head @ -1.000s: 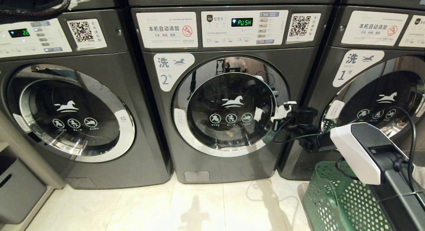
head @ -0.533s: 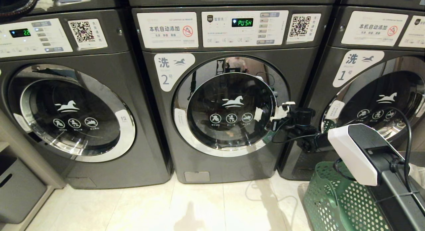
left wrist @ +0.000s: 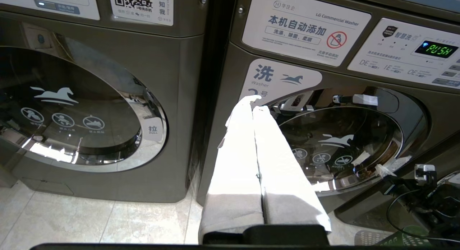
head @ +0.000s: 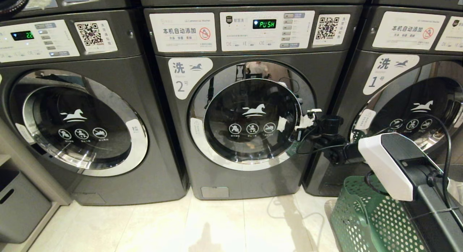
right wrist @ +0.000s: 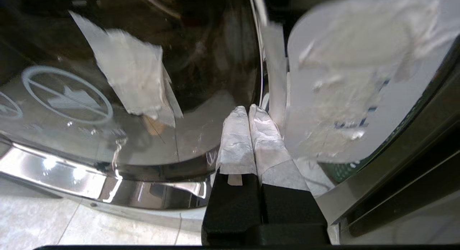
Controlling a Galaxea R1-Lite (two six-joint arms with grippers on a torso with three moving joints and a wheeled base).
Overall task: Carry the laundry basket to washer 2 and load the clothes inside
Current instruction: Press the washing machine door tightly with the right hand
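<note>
Washer 2 (head: 188,76) stands in the middle, its round glass door (head: 251,118) closed and its display reading PUSH. My right gripper (head: 306,120) is shut and empty, with its taped tips at the door's right rim. In the right wrist view the right gripper (right wrist: 248,108) sits between the dark glass (right wrist: 107,63) and a white sticker (right wrist: 345,99). My left gripper (left wrist: 256,101) is also shut and empty, held in the air in front of washer 2 (left wrist: 284,77). The green perforated laundry basket (head: 361,215) stands on the floor at the lower right, under my right arm (head: 387,165). The clothes are hidden.
Washer 1 (head: 390,71) stands to the right and another washer (head: 72,118), its display reading 22, to the left. A grey bin (head: 18,205) sits at the lower left. Pale floor tiles (head: 217,226) lie in front of the machines. A black cable (head: 448,143) loops over my right arm.
The black cable bundle at the top left of the head view has slid left almost out of the picture. My right gripper stays at the door's right rim.
</note>
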